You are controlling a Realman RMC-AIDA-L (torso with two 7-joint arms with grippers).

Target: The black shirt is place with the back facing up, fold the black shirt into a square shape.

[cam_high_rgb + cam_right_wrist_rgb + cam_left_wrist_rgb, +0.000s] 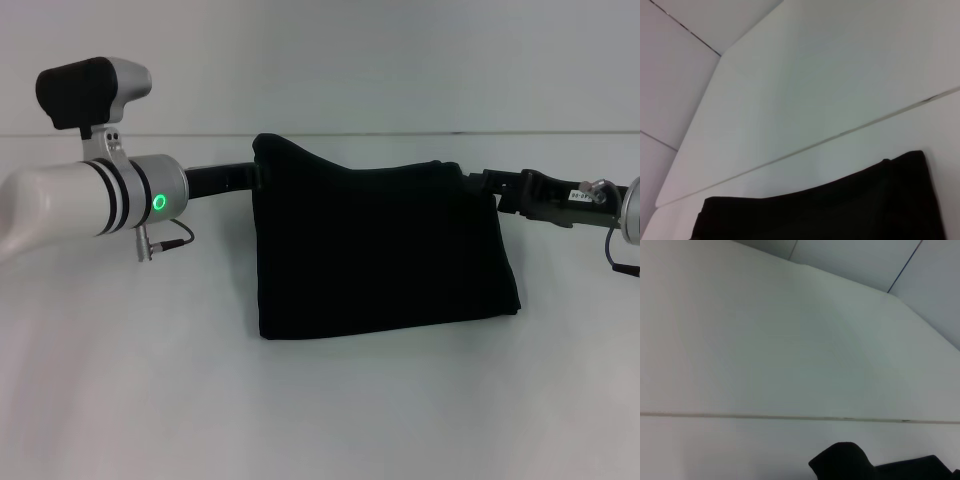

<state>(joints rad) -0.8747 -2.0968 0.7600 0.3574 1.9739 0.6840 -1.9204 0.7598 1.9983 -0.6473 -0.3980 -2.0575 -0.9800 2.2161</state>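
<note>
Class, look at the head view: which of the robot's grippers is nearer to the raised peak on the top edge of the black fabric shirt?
Left. The left gripper meets the black fabric shirt beside that peak; the right gripper is at the opposite top corner.

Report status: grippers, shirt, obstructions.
Left gripper and right gripper at the black shirt's top corners, holding it up, partly folded. Nothing in the way.

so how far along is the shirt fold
Done: the black shirt is already partly folded, roughly rectangular. In hand: the left gripper and right gripper meet its upper corners, that edge raised. Left: lay it flat and square it.
</note>
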